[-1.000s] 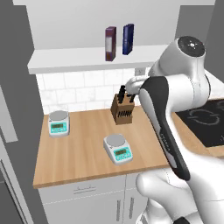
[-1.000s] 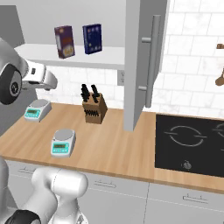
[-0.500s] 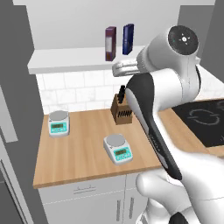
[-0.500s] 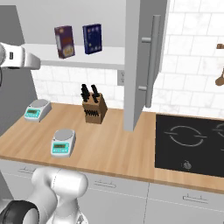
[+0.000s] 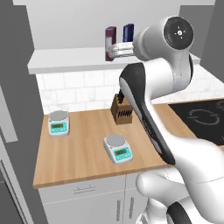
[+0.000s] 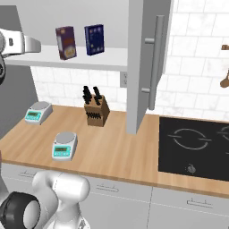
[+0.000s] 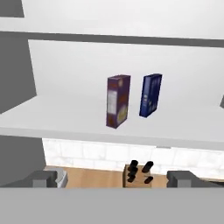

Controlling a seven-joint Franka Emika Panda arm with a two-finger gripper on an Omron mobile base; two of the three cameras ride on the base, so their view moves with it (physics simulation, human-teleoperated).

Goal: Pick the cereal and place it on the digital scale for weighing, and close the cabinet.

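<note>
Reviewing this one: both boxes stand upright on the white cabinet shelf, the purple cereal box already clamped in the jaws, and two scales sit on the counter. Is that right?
Not quite. The cereal is not clamped: the hand view shows it standing free on the shelf beside the blue box, with the gripper open and short of it. The two scales do sit on the counter.

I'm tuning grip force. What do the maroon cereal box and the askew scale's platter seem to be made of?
Slim dark maroon cereal box: probably matte printed cardboard, given flat faces and crisp edges. Askew white-grey digital scale: its round platter looks like brushed metal, pale silver-grey, though the render leaves that open.
</note>
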